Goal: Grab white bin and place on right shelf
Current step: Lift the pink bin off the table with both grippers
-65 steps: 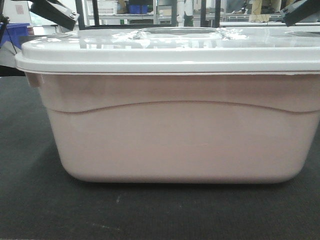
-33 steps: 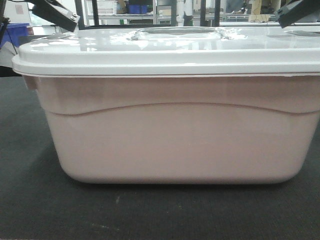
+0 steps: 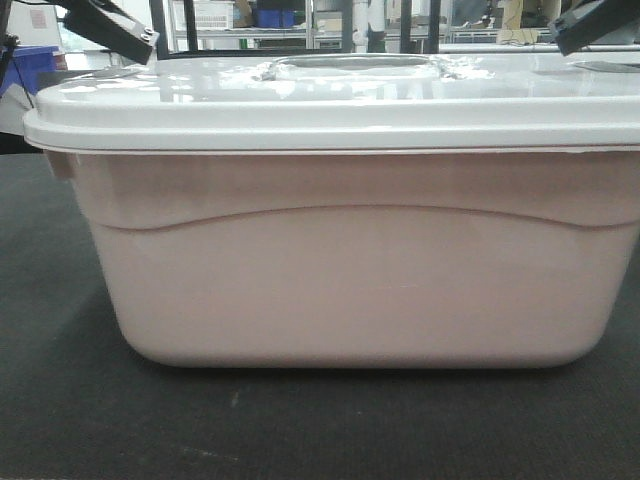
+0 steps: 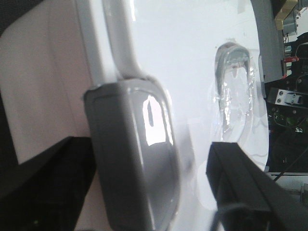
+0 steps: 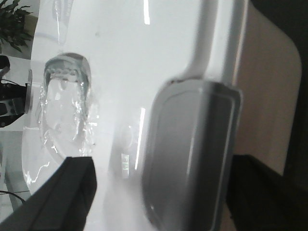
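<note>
Pinkish-white plastic: the white bin is a broad tub with rounded corners, standing flat on the dark table top.
Lid: glossy white lid, seated all round the rim, with a moulded handle recessed in its middle.
Contents: hidden, since the lid is on and the walls are opaque.
Clips: a grey latch folds over the lid's edge at the left end, and another grey latch at the right end.
Left gripper: jaws spread wide across the left latch, with one dark finger over the lid. Contact cannot be told.
Right gripper: jaws likewise apart across the right latch, with one finger over the lid.
Front view: both grippers show just above the lid's far corners.
Table room: bare dark surface lies along the bin's near side and runs on toward the table's left edge. The bin's right end leaves the picture.
Background: blue crate sits on a far rack, well apart from the bin.
</note>
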Available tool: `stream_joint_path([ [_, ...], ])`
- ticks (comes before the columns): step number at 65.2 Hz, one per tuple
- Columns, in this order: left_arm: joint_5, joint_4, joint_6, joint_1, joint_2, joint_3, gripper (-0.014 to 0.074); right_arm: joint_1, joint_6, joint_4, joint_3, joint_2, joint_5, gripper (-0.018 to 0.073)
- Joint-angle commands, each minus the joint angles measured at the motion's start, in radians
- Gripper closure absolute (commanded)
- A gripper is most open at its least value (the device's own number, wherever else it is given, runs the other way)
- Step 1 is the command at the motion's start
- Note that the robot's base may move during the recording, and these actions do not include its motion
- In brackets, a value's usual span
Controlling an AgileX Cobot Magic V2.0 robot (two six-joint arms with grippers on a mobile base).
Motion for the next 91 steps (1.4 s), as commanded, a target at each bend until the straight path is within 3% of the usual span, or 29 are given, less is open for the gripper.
stream_joint_path([
  [1,0.029,-0.065,0.008,-0.010,-0.032,-0.022,0.0207,0.006,-0.015,0.082,-0.021,-0.028,0.115,-0.0064],
  [12,0.029,-0.065,0.008,-0.010,-0.032,-0.022,0.0217,0.006,-0.015,0.082,-0.021,-0.028,0.116,-0.0052],
  [31,0.029,-0.054,0.008,-0.010,-0.032,-0.022,0.0330,0.006,-0.015,0.082,-0.021,-0.028,0.123,0.0134],
  [50,0.039,-0.033,0.008,-0.010,-0.032,-0.022,0.0333,0.006,-0.042,0.082,-0.033,-0.028,0.151,0.0136],
  [61,0.083,-0.034,0.050,-0.010,-0.032,-0.037,0.0333,0.006,-0.056,0.082,-0.085,-0.041,0.151,0.0136],
  [91,0.153,-0.040,0.055,-0.010,-0.032,-0.211,0.0335,0.007,-0.057,0.081,-0.169,-0.117,0.151,0.0136],
])
